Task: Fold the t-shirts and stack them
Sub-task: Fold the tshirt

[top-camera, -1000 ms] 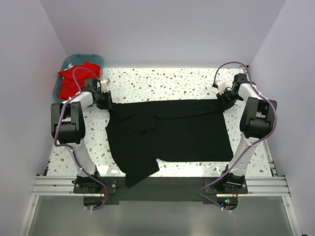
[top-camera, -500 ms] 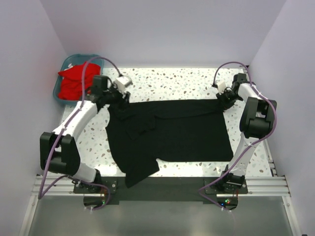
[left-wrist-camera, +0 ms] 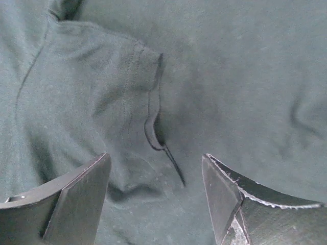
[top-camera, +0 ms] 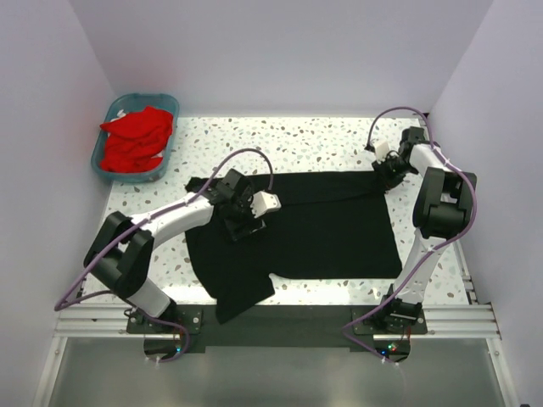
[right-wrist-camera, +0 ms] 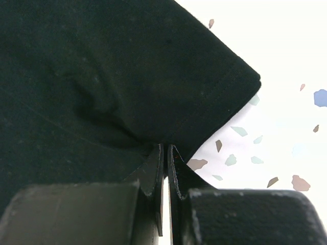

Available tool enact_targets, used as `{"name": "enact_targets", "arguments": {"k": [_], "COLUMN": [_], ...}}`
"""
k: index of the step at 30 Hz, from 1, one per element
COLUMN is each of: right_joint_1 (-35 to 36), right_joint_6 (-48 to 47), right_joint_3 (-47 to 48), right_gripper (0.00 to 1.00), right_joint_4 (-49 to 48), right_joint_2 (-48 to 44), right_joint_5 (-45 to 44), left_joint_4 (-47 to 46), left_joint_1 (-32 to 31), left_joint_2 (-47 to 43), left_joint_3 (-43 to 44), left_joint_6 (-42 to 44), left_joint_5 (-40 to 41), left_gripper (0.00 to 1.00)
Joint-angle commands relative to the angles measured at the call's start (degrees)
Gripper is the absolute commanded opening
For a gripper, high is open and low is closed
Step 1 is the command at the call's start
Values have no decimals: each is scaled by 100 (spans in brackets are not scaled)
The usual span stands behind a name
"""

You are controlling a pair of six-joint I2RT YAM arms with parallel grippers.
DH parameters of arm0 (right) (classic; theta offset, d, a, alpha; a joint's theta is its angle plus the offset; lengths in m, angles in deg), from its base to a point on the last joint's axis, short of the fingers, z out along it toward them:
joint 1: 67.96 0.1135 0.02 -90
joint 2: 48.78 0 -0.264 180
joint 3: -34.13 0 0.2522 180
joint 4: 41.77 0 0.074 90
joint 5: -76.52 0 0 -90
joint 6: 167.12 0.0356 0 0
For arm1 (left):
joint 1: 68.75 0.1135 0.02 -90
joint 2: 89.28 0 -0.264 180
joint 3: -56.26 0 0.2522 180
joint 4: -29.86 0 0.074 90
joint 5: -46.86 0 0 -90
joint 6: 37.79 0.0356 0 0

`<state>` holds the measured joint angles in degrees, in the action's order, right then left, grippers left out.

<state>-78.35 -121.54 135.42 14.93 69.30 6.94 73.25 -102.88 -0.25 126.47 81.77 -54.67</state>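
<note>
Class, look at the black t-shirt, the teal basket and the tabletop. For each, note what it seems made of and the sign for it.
Black t-shirt: soft matte knit cloth; it wrinkles and shows a stitched hem. Teal basket: probably moulded plastic, with a smooth, slightly see-through rim. Tabletop: hard smooth white with coloured flecks, terrazzo-like; stone or laminate, I cannot tell.
</note>
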Motion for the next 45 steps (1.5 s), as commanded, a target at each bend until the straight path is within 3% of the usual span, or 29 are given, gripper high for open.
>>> {"name": "enact_targets", "arguments": {"k": [1, 8, 14, 18, 22, 26, 30, 35, 37, 38, 41, 45], "right_joint_1": [72, 90, 99, 108, 108, 108, 116, 116, 108, 108, 116, 108], "right_joint_6": [74, 109, 127, 127, 118, 74, 39, 4, -49, -75, -215, -409], "right_joint_3": [-95, -139, -166, -166, -140, -122, -131, -209, -236, -245, -271, -306], "right_gripper": [0, 0, 0, 0, 0, 0, 0, 0, 0, 0, 0, 0], "right_joint_4": [-40, -49, -40, -66, -49, -14, -14, -22, -22, -14, 56, 127], "right_joint_2": [-330, -356, -374, -374, -374, -374, -374, -356, -373, -374, -409, -461], "right_joint_5": [-3, -30, -30, -47, -47, -56, -56, -56, -82, -91, -135, -179], "left_joint_4": [-369, -792, -924, -950, -284, 639, 1386, 1397, 1397, 1397, 1405, 1572], "left_joint_1": [-181, -243, -235, -173, -50, -32, -32, -32, -24, -15, 186, 766], "left_joint_2": [245, 580, 571, 571, 589, 519, 615, 808, 905, 923, 905, 888], "left_joint_3": [51, 24, 77, 173, 551, 947, 1263, 1167, 1115, 1079, 1088, 1395], "left_joint_6": [287, 392, 331, 305, 436, 709, 726, 709, 735, 753, 744, 683], "left_joint_5": [642, 1100, 1135, 1127, 610, -234, -560, -675, -684, -684, -841, -1184], "left_gripper": [77, 70, 43, 19, 0, 0, 0, 0, 6, 18, 41, 53]}}
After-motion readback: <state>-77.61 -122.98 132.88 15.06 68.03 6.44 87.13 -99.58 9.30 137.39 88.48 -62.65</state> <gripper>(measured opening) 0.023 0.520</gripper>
